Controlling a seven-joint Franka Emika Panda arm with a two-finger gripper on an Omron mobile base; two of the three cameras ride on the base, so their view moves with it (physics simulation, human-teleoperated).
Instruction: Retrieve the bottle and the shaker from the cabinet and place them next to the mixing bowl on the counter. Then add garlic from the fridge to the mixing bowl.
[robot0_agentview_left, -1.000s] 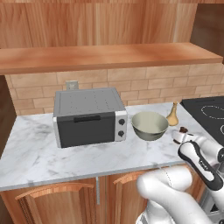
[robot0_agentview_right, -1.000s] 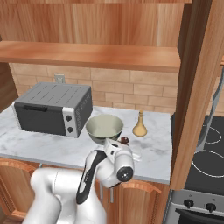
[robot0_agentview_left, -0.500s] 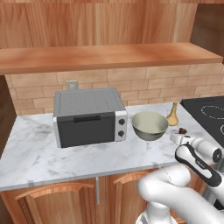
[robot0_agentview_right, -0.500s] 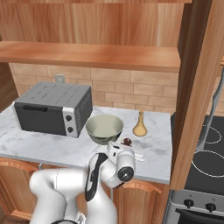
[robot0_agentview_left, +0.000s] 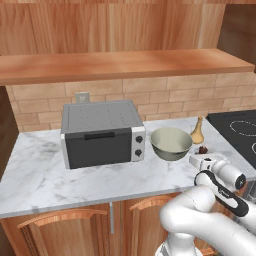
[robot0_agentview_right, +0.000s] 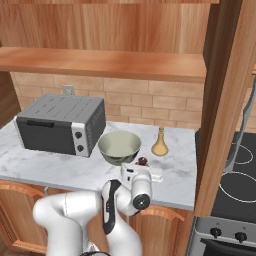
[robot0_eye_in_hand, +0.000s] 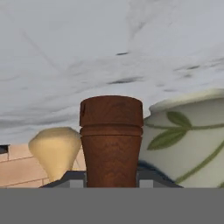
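Currently: white marble bench (robot0_agentview_left: 40, 180) on wood cabinets, brick backsplash, long wooden shelf (robot0_agentview_left: 115, 65) above, black stovetop (robot0_agentview_right: 235, 170) at the right. Toaster oven (robot0_agentview_left: 102, 132) sits left of the mixing bowl (robot0_agentview_left: 171, 143); tan bottle (robot0_agentview_left: 198, 131) stands just right of the bowl. Claw (robot0_eye_in_hand: 111, 181) is clamped on the brown shaker (robot0_eye_in_hand: 111, 140), which sits just in front of the bowl, well back from the bench's front edge.

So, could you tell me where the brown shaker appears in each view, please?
Left base view: shaker, small, right of the mixing bowl.
Right base view: shaker, just right of the bowl's front.
Hand view: shaker, centre, between the fingers.
Shared landmark: the mixing bowl.
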